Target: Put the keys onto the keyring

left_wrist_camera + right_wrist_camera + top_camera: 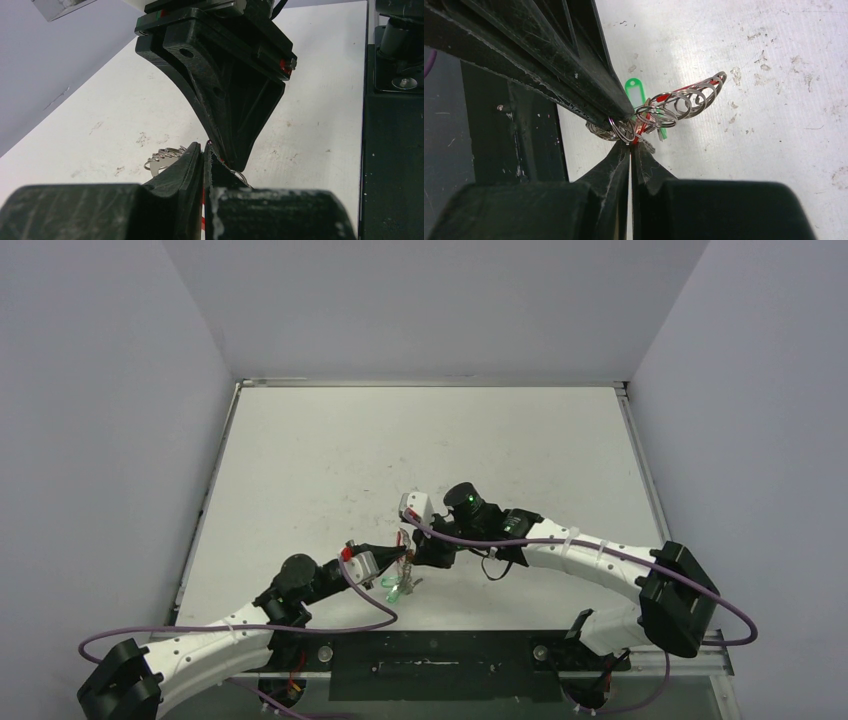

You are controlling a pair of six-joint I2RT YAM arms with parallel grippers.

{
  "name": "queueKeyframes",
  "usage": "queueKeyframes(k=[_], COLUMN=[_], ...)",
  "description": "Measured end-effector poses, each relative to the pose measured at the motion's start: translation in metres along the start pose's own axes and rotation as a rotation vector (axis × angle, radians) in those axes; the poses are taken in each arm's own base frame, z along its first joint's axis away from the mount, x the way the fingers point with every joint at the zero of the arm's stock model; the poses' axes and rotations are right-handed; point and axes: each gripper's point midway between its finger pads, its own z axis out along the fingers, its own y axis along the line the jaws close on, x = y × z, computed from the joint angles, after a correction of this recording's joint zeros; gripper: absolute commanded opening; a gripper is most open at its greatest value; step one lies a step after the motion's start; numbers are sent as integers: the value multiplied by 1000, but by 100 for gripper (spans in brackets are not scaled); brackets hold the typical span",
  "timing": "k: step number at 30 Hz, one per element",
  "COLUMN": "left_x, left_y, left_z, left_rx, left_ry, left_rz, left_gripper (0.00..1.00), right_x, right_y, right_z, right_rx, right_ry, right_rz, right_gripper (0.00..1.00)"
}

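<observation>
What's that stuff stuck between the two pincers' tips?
The keyring: its silvery loops bunch between the shut left pincer and right pincer, a green key tag just behind. The right wrist view shows it.

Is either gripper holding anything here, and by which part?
Both pinch the keyring: left gripper and right gripper meet tip to tip at one end of its fringe of metal loops.

On the keyring [684, 100] the loops are shiny silvery metal, the key tag [635, 91] glossy green plastic, the right tool [630, 146] scratched matt black plastic, the counter [764, 150] scuffed matt white.
</observation>
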Motion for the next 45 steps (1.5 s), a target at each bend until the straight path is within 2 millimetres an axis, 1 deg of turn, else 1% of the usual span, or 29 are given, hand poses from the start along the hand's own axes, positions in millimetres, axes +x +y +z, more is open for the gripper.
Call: queueKeyframes(k=[3,4,6,9,11,15,17,20,22,26,30,34,35,36,38,41,43,45], left_x=[-1,-1,-2,-3,-5,-7,-8,-9,-9,-11,-12,-12,-12,-12,-12,-12,-12,-12], left_y=[0,0,0,0,1,1,0,0,0,0,0,0,-1,-1,-1,-1,-1,-1], left_z=[0,0,0,1,1,1,1,1,1,0,0,0,0,0,0,0,0,0], left_rx=[-1,-1,-2,-2,-3,-2,-1,0,2,4,5,4,5,5,6,8,8,8], left_ry=[-5,-7,-9,-13,-21,-30,-32,-34,-37,-44,-45,-46,-46,-46,-46,-46,-46,-48], left_rz=[-1,-1,0,0,0,-1,-1,0,0,2,2,-2,-4,-4,-4,-4,-4,-4], left_gripper=[0,0,0,0,0,0,0,0,0,0,0,0,0,0,0,0,0,0], right_x=[-1,-2,-2,-3,-5,-10,-16,-25,-29,-36,-42,-43,-36,-36,-34,-30,-30,-34], right_y=[0,0,0,-1,-2,-4,-8,-11,-11,-3,6,11,13,13,13,10,9,9], right_z=[0,0,0,0,-3,-19,-30,-42,-46,-47,-46,-40,-30,-30,-25,-17,-16,-16], right_rx=[0,0,0,4,12,41,58,71,66,19,-32,-74,-102,-102,-111,-116,-116,-113], right_ry=[-4,-6,-7,-11,-25,-92,-152,-223,-255,-299,-332,-340,-318,-318,-308,-295,-295,-311], right_rz=[-2,-3,-4,-2,-5,-27,-51,-102,-145,-234,-300,-327,-320,-320,-315,-301,-290,-294], right_gripper=[0,2,14,39,48,53,54,54,54,50,42,32,27,25,22,22,17,11])
